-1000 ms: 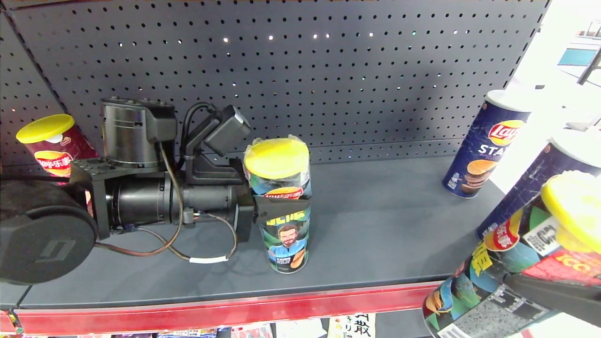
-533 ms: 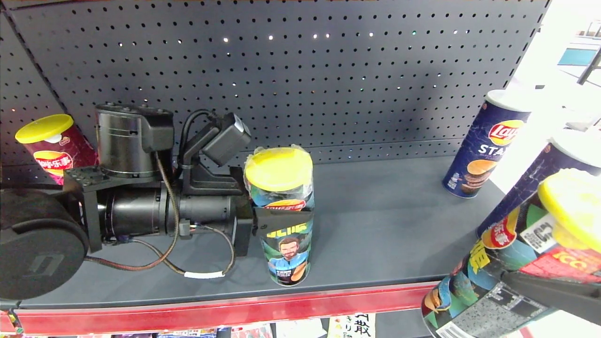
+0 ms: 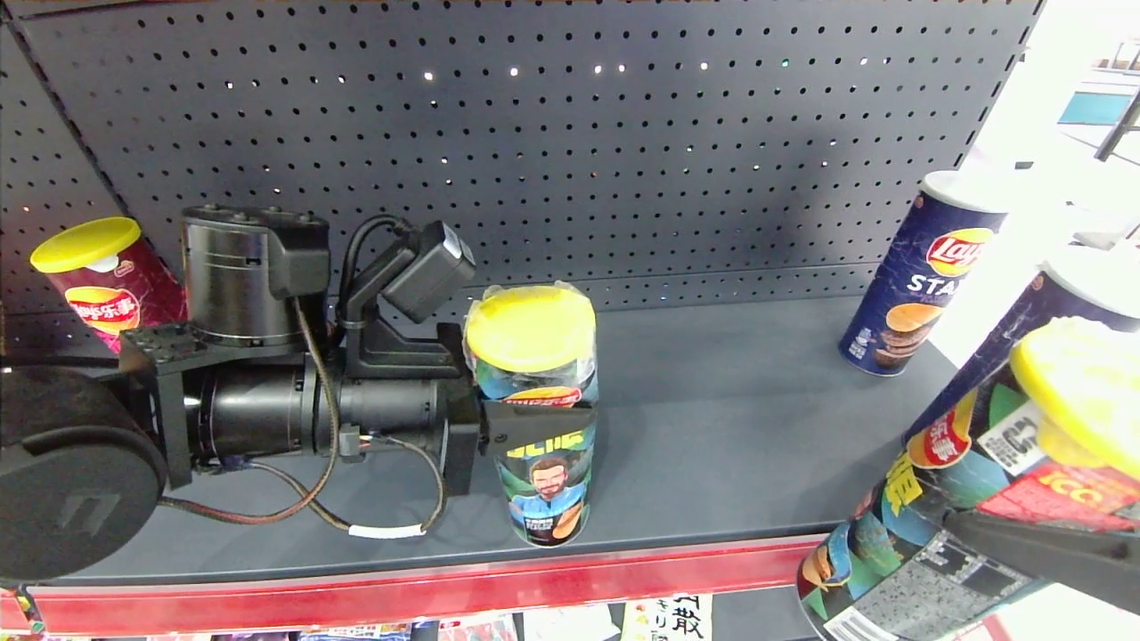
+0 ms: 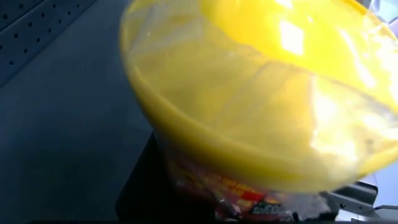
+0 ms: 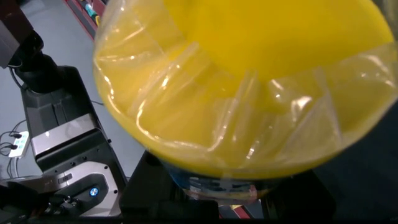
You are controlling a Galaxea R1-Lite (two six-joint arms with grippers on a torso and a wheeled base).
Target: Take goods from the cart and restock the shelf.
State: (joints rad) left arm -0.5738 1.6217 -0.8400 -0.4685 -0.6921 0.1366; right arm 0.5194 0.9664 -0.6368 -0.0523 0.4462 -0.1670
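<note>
My right fingers [image 3: 1042,545] clamp a tilted yellow-lidded green cardboard chip can [image 3: 962,481] off the grey metal shelf's [image 3: 730,427] front right corner. My left fingers [image 3: 534,423] clamp a matching upright can [image 3: 543,472] near its front edge. At the back: blue chip can [image 3: 926,276] on the right, maroon chip can [image 3: 98,285] on the left.

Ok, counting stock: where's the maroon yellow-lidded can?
Head view: the maroon can sits far left on the shelf, by the pegboard, behind the left arm.

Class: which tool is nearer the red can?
Left. The left tool grips the green can, right of the red can; the right tool holds a second can at the far right.
</note>
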